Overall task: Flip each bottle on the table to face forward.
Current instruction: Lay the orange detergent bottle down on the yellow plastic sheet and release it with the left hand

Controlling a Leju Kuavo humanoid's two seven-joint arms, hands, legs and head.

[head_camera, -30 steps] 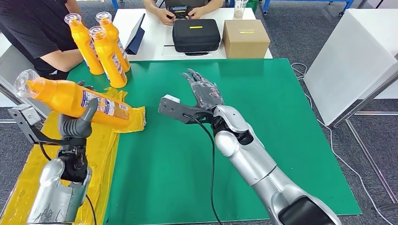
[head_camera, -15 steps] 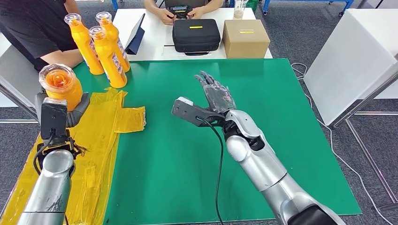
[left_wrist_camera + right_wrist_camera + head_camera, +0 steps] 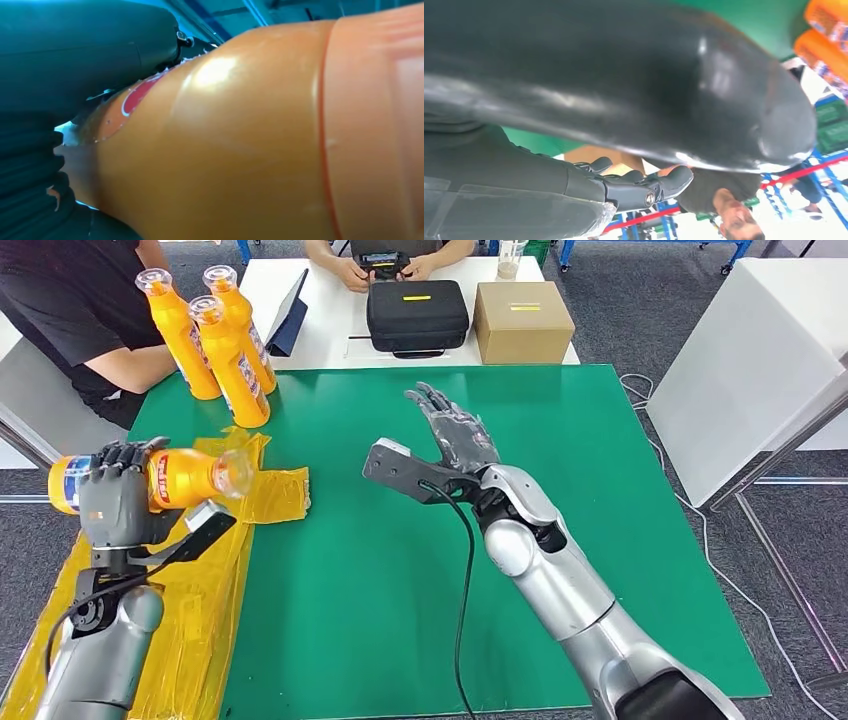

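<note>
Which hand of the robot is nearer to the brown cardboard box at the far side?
The right. The right hand hovers open over the green mat, a little short of the cardboard box. The left hand grips an orange bottle far across.

Three upright bottles (image 3: 220, 335) stand close together at the tabletop's (image 3: 600, 540) far left corner, two behind and one in front. A crumpled plastic sheet (image 3: 215, 570) lies along the left edge, running from near those bottles to the near left corner. Above that sheet, the left hand (image 3: 118, 502) holds a fourth bottle (image 3: 165, 478) lying sideways, its cap end pointing toward the tabletop's middle. The right hand (image 3: 455, 430) hangs over the middle of the tabletop, toward the far edge, apart from everything else. Beyond the far edge, a second table (image 3: 320, 330) carries a case (image 3: 417, 316) with a box (image 3: 523, 322) just to its right and a tablet (image 3: 288, 320) to its left. A person (image 3: 70, 310) sits past the far left corner; another person's hands (image 3: 385, 268) rest behind the case.
</note>
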